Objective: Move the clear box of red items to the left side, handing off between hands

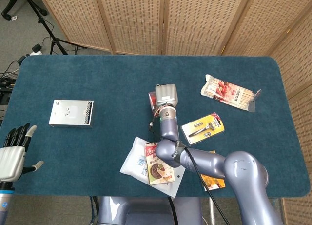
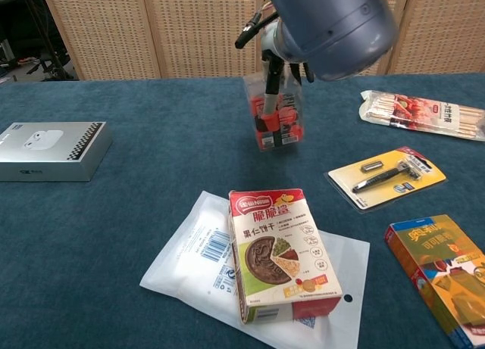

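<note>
The clear box of red items stands upright near the middle of the table, and my right hand grips it from above with fingers down its sides. Seen from the head view, the right hand covers most of the clear box, leaving only its left edge showing. Whether the box rests on the cloth or hangs just above it is unclear. My left hand hovers over the table's near-left corner, fingers spread and holding nothing. The chest view does not show it.
A silver box lies at the left. A snack carton sits on a white pouch in front. A razor pack, a stick-snack bag and an orange box lie to the right.
</note>
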Robot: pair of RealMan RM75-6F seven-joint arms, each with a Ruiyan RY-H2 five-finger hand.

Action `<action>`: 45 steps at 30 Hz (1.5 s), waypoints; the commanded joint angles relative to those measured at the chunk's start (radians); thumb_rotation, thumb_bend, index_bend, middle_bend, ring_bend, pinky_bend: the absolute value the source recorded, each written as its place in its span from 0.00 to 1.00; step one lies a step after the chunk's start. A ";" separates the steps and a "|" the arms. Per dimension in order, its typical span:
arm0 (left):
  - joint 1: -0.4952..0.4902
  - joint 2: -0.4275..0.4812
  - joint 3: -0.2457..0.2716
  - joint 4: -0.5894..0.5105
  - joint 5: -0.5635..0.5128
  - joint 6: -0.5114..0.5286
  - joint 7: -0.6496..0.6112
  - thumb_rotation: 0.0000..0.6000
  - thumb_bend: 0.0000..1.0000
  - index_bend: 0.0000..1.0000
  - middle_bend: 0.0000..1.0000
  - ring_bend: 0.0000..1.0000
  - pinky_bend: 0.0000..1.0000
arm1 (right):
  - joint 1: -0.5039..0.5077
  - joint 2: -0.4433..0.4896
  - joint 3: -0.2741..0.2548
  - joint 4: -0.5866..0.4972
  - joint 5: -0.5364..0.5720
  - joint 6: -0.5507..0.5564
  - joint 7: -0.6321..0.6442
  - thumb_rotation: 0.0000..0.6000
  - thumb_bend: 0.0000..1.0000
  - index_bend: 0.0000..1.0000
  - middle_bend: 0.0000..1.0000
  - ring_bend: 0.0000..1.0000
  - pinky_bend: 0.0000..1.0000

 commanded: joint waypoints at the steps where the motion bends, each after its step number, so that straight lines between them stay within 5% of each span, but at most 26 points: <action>1: 0.000 0.003 -0.003 0.002 -0.001 0.001 -0.005 1.00 0.00 0.00 0.00 0.00 0.00 | 0.024 -0.056 0.057 0.071 0.033 0.061 -0.044 1.00 0.26 0.71 0.58 0.52 0.57; 12: 0.000 0.004 -0.004 0.001 -0.007 0.002 -0.004 1.00 0.00 0.00 0.00 0.00 0.00 | -0.018 -0.062 0.133 0.050 0.036 0.058 -0.101 1.00 0.26 0.71 0.57 0.52 0.57; 16: 0.000 0.004 -0.002 0.000 -0.003 0.002 -0.004 1.00 0.00 0.00 0.00 0.00 0.00 | -0.034 -0.060 0.163 0.038 0.060 0.057 -0.130 1.00 0.25 0.68 0.49 0.47 0.57; 20: 0.000 0.003 -0.001 -0.001 -0.003 0.002 -0.001 1.00 0.00 0.00 0.00 0.00 0.00 | -0.045 -0.043 0.197 0.016 0.139 0.055 -0.211 1.00 0.19 0.52 0.30 0.28 0.48; 26: -0.001 0.003 0.001 -0.003 -0.001 0.002 0.002 1.00 0.00 0.00 0.00 0.00 0.00 | -0.058 -0.022 0.218 -0.004 0.207 0.057 -0.319 1.00 0.06 0.16 0.01 0.00 0.21; 31: 0.000 0.003 0.001 -0.004 -0.002 0.003 0.002 1.00 0.00 0.00 0.00 0.00 0.00 | -0.066 -0.014 0.230 -0.012 0.224 0.074 -0.366 1.00 0.00 0.00 0.00 0.00 0.12; 45: 0.002 0.007 -0.001 -0.007 -0.005 0.008 0.001 1.00 0.00 0.00 0.00 0.00 0.00 | -0.099 0.046 0.240 -0.126 0.175 0.177 -0.393 1.00 0.00 0.00 0.00 0.00 0.04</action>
